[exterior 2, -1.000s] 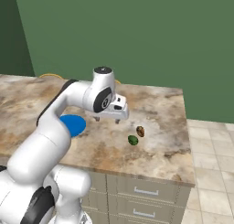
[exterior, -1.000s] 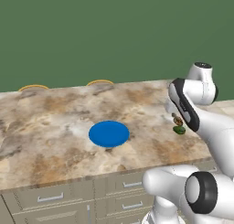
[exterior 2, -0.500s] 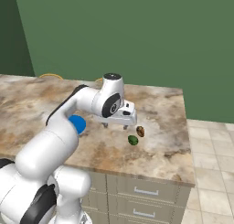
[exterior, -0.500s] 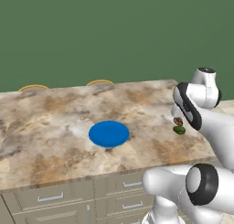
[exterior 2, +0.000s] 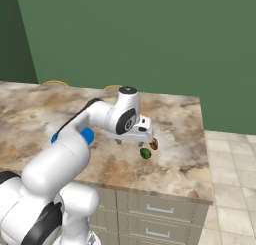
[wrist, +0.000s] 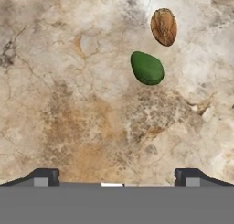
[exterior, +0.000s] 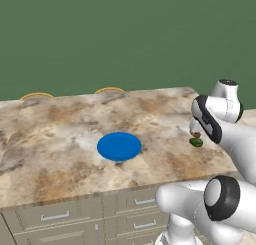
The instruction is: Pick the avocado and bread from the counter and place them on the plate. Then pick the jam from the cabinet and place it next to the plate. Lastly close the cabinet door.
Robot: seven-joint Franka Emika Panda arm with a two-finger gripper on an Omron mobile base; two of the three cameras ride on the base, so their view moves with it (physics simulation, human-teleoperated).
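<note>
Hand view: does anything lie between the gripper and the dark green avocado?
Nothing: in the hand view, bare beige-and-brown marbled counter runs from the open gripper up to the dark green avocado. The tan-brown bread lies beyond it.

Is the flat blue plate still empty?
Empty: the flat round blue plate is bare; the dark green avocado and brown bread lie on the marbled counter.

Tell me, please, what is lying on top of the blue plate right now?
Nothing lies on the plate where its face shows in the left base view. The avocado and bread rest on the counter. In the right base view, the arm hides most of it.
</note>
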